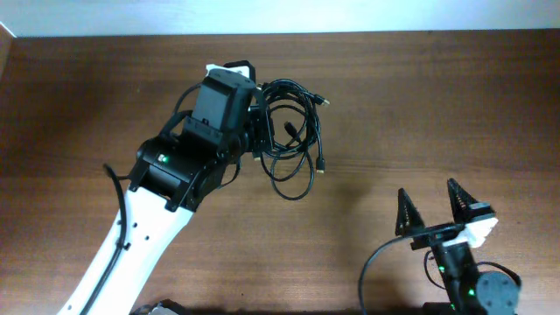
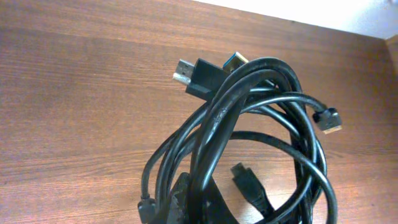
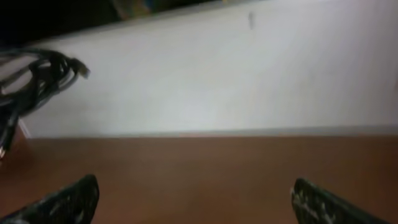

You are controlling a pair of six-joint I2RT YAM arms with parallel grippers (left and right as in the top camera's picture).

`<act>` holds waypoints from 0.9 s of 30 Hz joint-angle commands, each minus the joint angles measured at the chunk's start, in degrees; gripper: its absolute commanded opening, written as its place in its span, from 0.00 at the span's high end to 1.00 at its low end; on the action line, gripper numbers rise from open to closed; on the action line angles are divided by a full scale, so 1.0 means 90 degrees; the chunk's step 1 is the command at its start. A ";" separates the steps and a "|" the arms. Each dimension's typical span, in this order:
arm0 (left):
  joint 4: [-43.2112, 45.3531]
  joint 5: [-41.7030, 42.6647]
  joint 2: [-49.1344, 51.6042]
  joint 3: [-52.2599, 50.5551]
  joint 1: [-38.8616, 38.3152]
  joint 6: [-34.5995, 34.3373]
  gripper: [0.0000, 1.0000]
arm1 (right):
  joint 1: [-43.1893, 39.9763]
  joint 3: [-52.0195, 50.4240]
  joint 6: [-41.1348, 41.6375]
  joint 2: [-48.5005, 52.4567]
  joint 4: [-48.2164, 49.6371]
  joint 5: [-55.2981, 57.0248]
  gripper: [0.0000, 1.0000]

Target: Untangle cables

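Note:
The cables are a tangled bundle of thin black cords in loose loops with small metal-tipped plugs, held in the air above the table. My left gripper is at the bundle's left side, shut on several strands. In the left wrist view the cables loop over the gripper's finger, with plug ends sticking out at top and right. My right gripper is open and empty near the front right, well apart from the bundle. The cables show small at the far left of the right wrist view.
The wooden table has a white wall along its rear edge. A thicker black robot cable curves beside the right arm's base at the front.

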 commanded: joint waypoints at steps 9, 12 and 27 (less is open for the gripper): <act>0.0702 0.1171 -0.0197 0.0187 0.0041 0.0287 1.00 | 0.0034 0.4971 0.0831 0.2040 -0.5110 -0.0226 0.02; 0.1005 0.1693 -0.0197 0.0187 0.0041 0.0814 1.00 | 0.0034 0.6113 0.0826 0.3004 -0.6149 -0.0250 0.02; 0.1702 0.2924 -0.0197 0.0187 -0.1455 0.2518 1.00 | 0.0034 0.7140 0.0134 0.4010 -0.6975 -0.2718 0.34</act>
